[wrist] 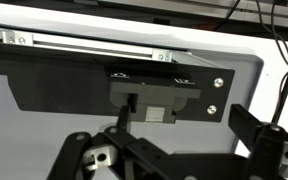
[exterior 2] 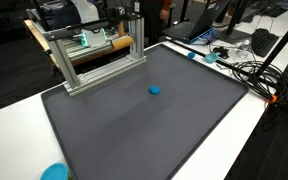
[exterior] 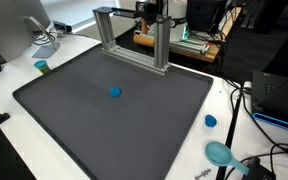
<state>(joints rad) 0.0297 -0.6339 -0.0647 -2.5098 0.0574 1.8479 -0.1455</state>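
Dark grey rectangular mat on white desk, bearing one small blue round piece (cluttered office all around). Black claw spread wide open, gripping nothing.

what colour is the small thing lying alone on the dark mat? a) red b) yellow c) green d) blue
d: the small thing lying on the mat shows bright blue in both exterior views.
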